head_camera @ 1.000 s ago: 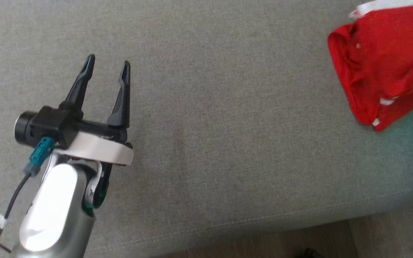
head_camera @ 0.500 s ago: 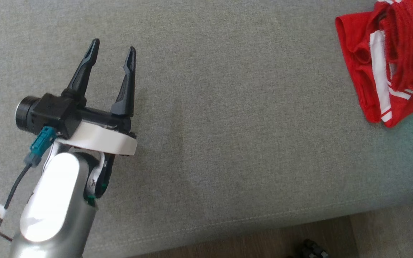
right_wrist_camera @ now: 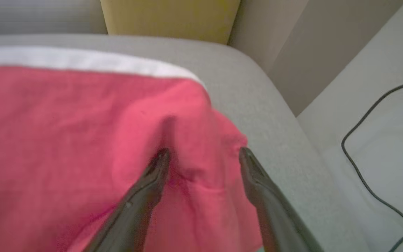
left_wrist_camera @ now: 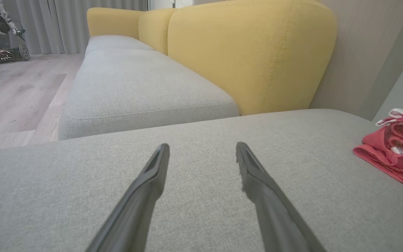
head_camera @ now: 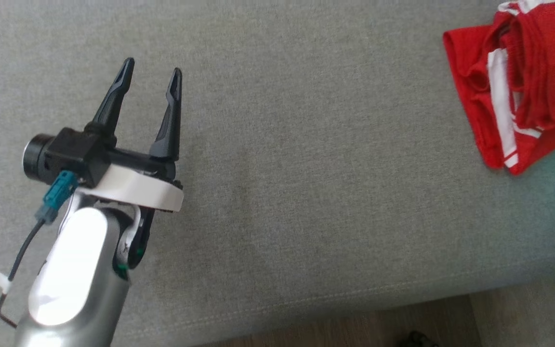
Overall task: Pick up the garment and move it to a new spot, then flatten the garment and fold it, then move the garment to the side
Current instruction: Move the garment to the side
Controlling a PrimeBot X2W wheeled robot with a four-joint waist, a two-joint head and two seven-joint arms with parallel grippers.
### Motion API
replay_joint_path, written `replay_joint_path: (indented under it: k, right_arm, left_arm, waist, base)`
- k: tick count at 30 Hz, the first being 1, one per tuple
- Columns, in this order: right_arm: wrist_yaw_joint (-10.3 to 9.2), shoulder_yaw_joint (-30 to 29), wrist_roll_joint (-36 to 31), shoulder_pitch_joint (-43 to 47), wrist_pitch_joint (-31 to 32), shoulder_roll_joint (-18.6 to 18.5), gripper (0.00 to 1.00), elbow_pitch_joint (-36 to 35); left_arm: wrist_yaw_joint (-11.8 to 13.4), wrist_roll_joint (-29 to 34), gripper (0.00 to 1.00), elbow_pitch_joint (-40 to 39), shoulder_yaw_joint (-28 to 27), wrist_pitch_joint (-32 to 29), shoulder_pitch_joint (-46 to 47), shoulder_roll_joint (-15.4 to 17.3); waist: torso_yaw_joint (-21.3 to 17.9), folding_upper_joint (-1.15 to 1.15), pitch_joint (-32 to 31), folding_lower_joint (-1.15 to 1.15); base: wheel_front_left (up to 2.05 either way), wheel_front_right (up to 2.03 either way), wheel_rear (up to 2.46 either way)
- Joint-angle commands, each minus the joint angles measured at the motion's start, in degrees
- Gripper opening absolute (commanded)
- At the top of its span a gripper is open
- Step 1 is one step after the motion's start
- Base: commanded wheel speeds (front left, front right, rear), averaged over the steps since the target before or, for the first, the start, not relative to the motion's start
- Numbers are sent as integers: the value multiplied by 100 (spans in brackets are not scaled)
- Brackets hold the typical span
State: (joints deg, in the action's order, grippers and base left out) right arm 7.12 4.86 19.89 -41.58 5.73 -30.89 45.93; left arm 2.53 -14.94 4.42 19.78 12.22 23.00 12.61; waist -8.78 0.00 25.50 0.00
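Note:
The garment [head_camera: 523,82] is red with white trim and lies bunched at the far right of the grey sofa seat [head_camera: 306,168]. In the left wrist view the garment [left_wrist_camera: 397,147] shows at the right edge. My left gripper [head_camera: 151,74] hovers open over bare seat at the left, far from the cloth, nothing between its fingers. In the right wrist view my right gripper [right_wrist_camera: 203,154] stands open just above the garment [right_wrist_camera: 82,140], its fingertips spread over a crease in the red cloth; whether they touch it I cannot tell.
A yellow sofa backrest [left_wrist_camera: 250,52] rises behind the seat, with another grey cushion [left_wrist_camera: 135,91] beyond. The seat's front edge [head_camera: 354,299] borders wood floor [head_camera: 403,327]. A black cable [right_wrist_camera: 366,157] trails on the pale surface right of the sofa.
The garment has settled into a different bunched shape, white stripes now showing. My left gripper barely shifted. The head camera moved slightly.

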Motion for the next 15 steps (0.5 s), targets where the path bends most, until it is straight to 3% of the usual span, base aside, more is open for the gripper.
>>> replay_joint_path:
  k: [1,11,15]
  right_arm:
    - [36,-72,-64,105,-235,-46,100,-245]
    - [36,-768,-418,1121,-955,720,100,-1812]
    - [36,-868,-703,1732,-929,1296,100,-2770]
  left_arm:
    - [43,-41,100,-138,-194,52,-10,149]
    - [227,-212,100,-32,-403,143,-497,194]
    - [273,-293,100,52,-500,189,-689,196]
  waist:
    - [-18,0,-179,0]
    - [81,0,-769,0]
    - [188,0,-988,0]
  base:
    - [0,0,0]
    - [0,0,0]
    - [0,0,0]
